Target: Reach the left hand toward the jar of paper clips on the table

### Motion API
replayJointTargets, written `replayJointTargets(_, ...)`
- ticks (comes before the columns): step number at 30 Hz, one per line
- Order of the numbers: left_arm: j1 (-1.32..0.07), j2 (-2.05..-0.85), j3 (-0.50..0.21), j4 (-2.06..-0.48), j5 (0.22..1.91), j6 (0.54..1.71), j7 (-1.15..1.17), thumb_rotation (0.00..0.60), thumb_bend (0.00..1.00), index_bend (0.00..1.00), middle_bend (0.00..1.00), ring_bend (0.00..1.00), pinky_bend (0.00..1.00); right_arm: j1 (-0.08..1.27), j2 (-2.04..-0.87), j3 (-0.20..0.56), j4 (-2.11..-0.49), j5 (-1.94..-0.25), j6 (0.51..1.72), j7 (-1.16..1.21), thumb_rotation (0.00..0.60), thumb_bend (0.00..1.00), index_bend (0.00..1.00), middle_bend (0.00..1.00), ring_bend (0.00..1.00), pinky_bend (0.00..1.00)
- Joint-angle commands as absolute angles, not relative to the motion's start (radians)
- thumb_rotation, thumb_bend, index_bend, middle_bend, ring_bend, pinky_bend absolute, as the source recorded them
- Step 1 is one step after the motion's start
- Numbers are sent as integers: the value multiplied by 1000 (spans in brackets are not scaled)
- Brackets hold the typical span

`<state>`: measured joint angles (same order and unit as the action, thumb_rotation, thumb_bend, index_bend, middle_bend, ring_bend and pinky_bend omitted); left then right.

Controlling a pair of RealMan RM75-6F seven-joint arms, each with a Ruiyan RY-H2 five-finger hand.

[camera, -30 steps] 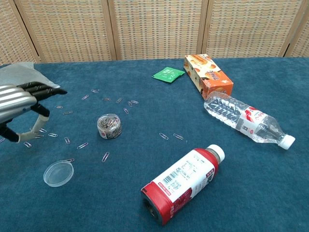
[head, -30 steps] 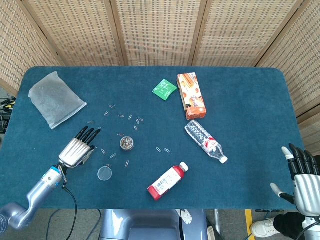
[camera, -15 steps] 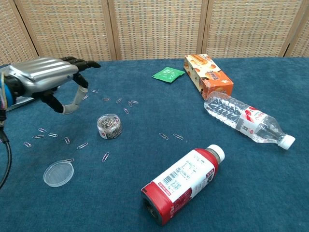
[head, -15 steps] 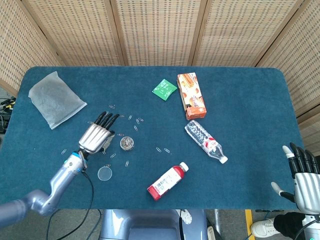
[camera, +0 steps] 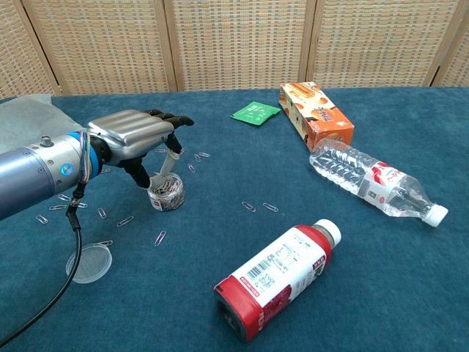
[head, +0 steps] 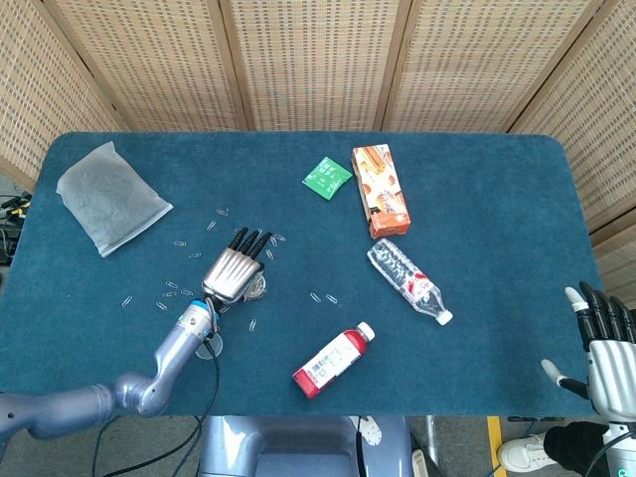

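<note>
On the blue-carpeted counter [camera: 410,293], from left: a clear plastic bag [head: 109,196], a round clear lid [camera: 88,264], and the left hand [camera: 135,134], thumb and index finger pinched together, hovering directly over the open jar of paper clips [camera: 167,194] amid scattered loose clips. Further right lie a green sachet [camera: 256,111], a red-labelled bottle [camera: 278,281] bearing a barcode, an orange carton [camera: 317,114] and a clear water bottle [camera: 374,180]; their writing is illegible. The right hand [head: 604,348], fingers extended and empty, sits beyond the counter's right corner; woven-cane screens [head: 318,60] form the backdrop.

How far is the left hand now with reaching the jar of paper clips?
Nearly done. The left hand is over the jar, thumb and index finger hanging above its open mouth. A thumb-and-index pinch shows; whether it touches is unclear. The lid lies apart on the table.
</note>
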<state>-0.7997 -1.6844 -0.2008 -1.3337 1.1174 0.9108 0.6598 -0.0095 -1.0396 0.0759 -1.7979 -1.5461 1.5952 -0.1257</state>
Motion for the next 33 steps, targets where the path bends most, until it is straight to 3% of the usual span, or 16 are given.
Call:
replayJointTargets(1, -805, -1683, -199, -1334, 1108, 922, 679, 600, 392, 736, 0, 0, 0, -9, -1039, 77, -1798, -1544, 1595, -123, 600, 0, 0, 0, 0, 0)
replayJointTargets(8, -813, -1677, -186, -1346, 1055, 930, 740, 600, 393, 695, 0, 0, 0, -7, -1038, 77, -1798, -1543, 1592, -121, 600, 0, 0, 0, 0, 0)
replayJointTargets(11, -817, -1681, -183, -1351, 1037, 939, 750, 600, 386, 391, 0, 0, 0, -7, -1039, 76, -1798, -1544, 1592, -125, 600, 0, 0, 0, 0, 0)
replayJointTargets(12, -817, -1681, -183, -1355, 1033, 940, 746, 600, 378, 247, 0, 0, 0, -6, -1039, 76, -1798, -1545, 1591, -125, 600, 0, 0, 0, 0, 0)
replayJointTargets(15, -819, -1673, -182, -1372, 1023, 940, 739, 600, 308, 17, 0, 0, 0, -6, -1039, 75, -1800, -1545, 1591, -127, 600, 0, 0, 0, 0, 0)
replayJointTargets(24, -817, -1610, -175, -1456, 1017, 967, 730, 600, 264, 0, 0, 0, 0, -8, -1038, 71, -1804, -1554, 1596, -129, 600, 0, 0, 0, 0, 0)
replayJointTargets(29, -787, -1507, -186, -1572, 1046, 1025, 692, 600, 261, 0, 0, 0, 0, -8, -1038, 69, -1804, -1560, 1598, -129, 600, 0, 0, 0, 0, 0)
replayJointTargets(33, -749, -1434, -186, -1640, 1075, 1085, 662, 600, 171, 0, 0, 0, 0, -9, -1038, 68, -1806, -1564, 1600, -127, 600, 0, 0, 0, 0, 0)
